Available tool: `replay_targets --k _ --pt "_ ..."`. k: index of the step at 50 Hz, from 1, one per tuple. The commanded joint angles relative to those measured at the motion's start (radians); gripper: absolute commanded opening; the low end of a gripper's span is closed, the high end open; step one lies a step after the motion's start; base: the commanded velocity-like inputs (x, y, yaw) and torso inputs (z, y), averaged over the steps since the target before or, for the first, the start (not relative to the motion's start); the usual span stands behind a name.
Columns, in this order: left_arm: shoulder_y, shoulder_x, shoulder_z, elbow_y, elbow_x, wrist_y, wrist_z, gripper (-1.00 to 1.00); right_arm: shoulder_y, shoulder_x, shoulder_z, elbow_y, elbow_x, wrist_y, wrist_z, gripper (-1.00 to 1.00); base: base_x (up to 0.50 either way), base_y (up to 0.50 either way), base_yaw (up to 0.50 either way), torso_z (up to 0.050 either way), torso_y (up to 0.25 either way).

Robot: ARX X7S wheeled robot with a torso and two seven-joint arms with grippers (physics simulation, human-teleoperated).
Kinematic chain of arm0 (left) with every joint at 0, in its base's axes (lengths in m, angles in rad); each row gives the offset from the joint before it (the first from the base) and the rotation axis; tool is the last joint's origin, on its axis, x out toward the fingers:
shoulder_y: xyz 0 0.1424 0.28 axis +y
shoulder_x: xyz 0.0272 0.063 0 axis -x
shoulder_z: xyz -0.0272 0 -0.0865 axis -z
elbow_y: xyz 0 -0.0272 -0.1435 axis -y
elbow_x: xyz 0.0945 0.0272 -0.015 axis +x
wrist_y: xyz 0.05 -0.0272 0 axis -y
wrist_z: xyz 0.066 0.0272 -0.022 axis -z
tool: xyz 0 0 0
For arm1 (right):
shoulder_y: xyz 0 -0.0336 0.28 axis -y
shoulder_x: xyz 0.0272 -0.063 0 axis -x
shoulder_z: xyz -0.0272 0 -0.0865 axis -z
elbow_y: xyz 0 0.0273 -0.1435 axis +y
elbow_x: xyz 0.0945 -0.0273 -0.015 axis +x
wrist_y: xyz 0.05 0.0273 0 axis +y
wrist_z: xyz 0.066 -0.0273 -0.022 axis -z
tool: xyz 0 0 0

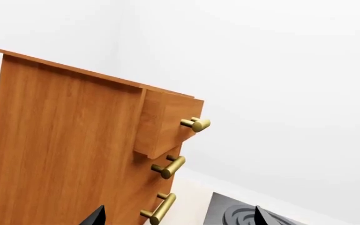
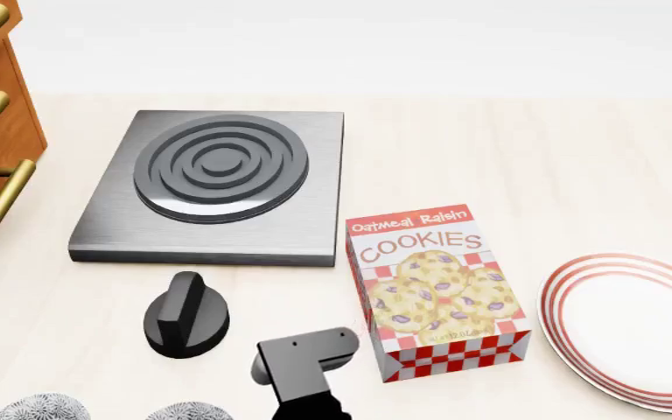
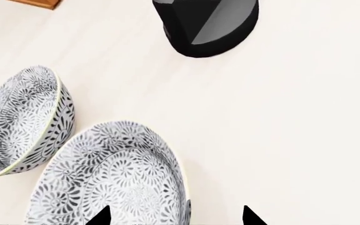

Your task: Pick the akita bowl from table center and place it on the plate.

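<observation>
Our right pincer (image 3: 175, 216) hangs wide open over the nearer akita bowl (image 3: 114, 176), which sits on the worktop (image 3: 292, 117) beside its twin bowl (image 3: 24, 119). Our left pincer (image 1: 176, 216) spreads wide, empty. The plate (image 2: 646, 328) lies just to the right of the cookie box (image 2: 436, 289).

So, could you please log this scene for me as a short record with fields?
Bowls: two grey-and-white floral speckled bowls, one nearer the jaws, the other beside it
Plate: wide white plate with red rings, empty, right of the cookie box
Box: red-and-white cookies box
Burner: grey square stove plate
Knob: black round knob
Cabinet: wooden drawer unit with brass handles, top drawer pulled out
Right gripper: open, above the nearer bowl
Left gripper: open, holding nothing
</observation>
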Motion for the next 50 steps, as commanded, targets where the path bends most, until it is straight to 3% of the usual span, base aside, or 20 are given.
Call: replay_targets --k 1,4,5,24,41,50 --pt "0.001 -0.004 0.002 0.002 -0.005 0.001 -0.005 1.0 0.002 -0.002 -0.014 0.02 0.003 -0.013 -0.014 1.0 0.0 0.0 0.0 0.0 0.0" --pt "0.0 -0.005 0.004 0.002 -0.006 0.002 -0.005 1.0 0.0 0.0 -0.019 0.015 0.001 -0.022 -0.016 1.0 0.0 0.0 0.0 0.0 0.0" --pt "0.0 -0.005 0.004 0.0 -0.005 0.003 -0.005 1.0 0.0 0.0 -0.02 0.014 0.0 -0.023 -0.015 -1.0 0.0 0.0 0.0 0.0 0.0" --pt "0.007 -0.01 0.005 0.007 -0.014 0.007 -0.012 1.0 -0.013 0.025 0.043 -0.098 0.059 -0.02 0.051 -1.0 0.0 0.0 0.0 0.0 0.0" --pt "-0.003 -0.018 0.016 0.004 -0.017 0.005 -0.017 1.0 -0.101 0.177 0.246 -0.73 0.17 -0.059 0.273 -1.0 0.0 0.0 0.0 0.0 0.0" --pt "-0.004 -0.022 0.022 0.006 -0.016 0.005 -0.021 1.0 -0.127 0.287 0.368 -0.881 0.157 -0.112 0.323 -1.0 0.0 0.0 0.0 0.0 0.0"
